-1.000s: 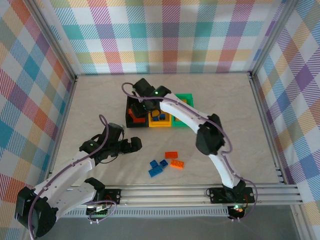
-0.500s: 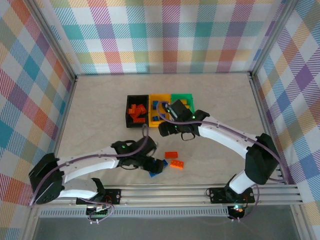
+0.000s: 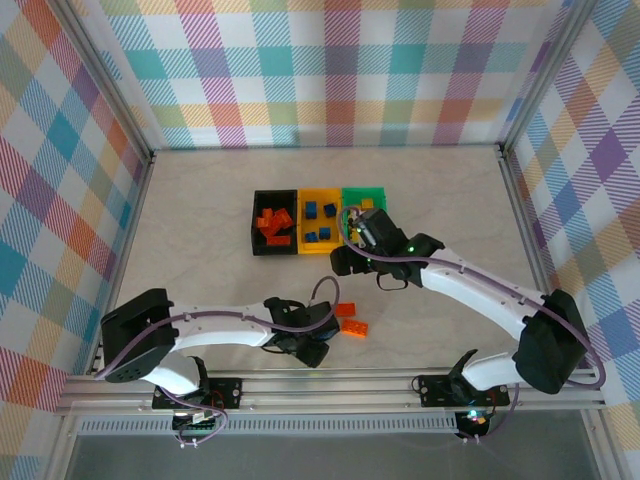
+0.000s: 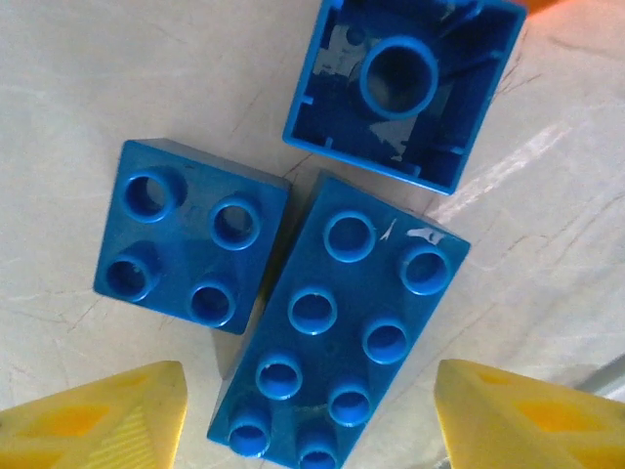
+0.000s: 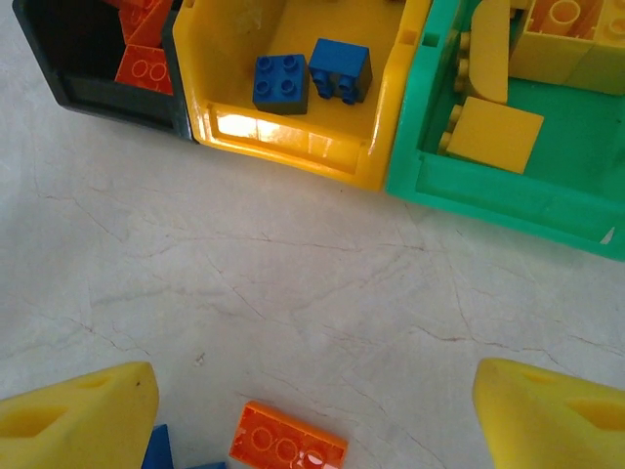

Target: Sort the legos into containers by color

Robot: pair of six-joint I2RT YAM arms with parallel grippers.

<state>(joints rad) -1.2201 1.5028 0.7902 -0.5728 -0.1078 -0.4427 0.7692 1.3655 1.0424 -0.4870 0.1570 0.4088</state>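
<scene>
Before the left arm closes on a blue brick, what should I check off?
1. Long blue eight-stud plastic brick lies studs-up between the left arm's jaws: ok.
2. Those jaws open either side of it: ok.
3. Square blue four-stud brick close alongside, may get dragged: not ok.
4. Yellow plastic bin holding blue bricks has room: ok.
5. Right arm's jaws open, empty: ok.
6. Right arm leaves the route to that bin free: cannot tell.

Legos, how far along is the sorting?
Done: black bin holds orange, yellow bin blue, green bin yellow. In hand: left gripper open astride a long blue brick. Left: two other blue bricks and two orange bricks on the table.
</scene>
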